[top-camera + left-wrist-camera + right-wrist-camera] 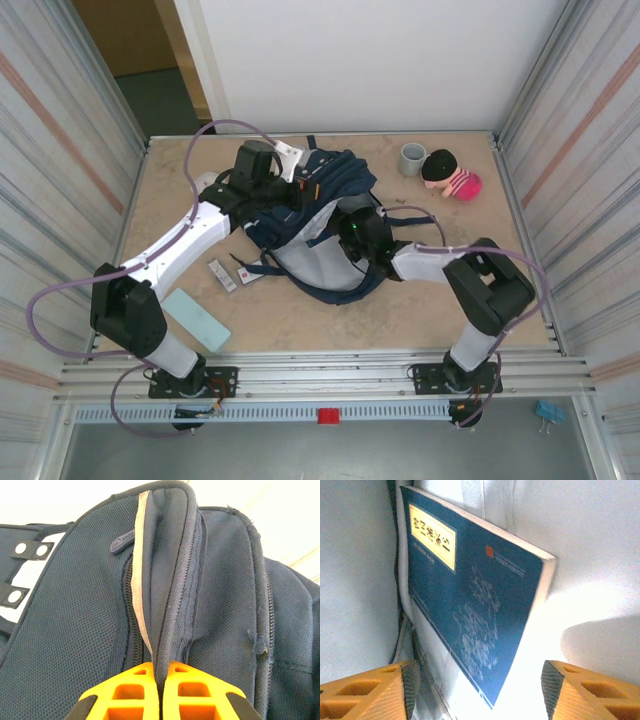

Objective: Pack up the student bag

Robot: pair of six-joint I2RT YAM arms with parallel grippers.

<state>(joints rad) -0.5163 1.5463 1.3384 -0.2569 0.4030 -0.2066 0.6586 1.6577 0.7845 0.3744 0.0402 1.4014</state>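
Your left tool pinches the zippered rim of the large navy blue fabric student bag lying centre on the beige worktop; your right tool gapes inside it, jaws flanking a blue softcover book.

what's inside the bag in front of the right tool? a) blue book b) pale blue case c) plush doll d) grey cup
a, the right wrist view shows a blue book against the pale lining of the bag, ahead of the open right tool.
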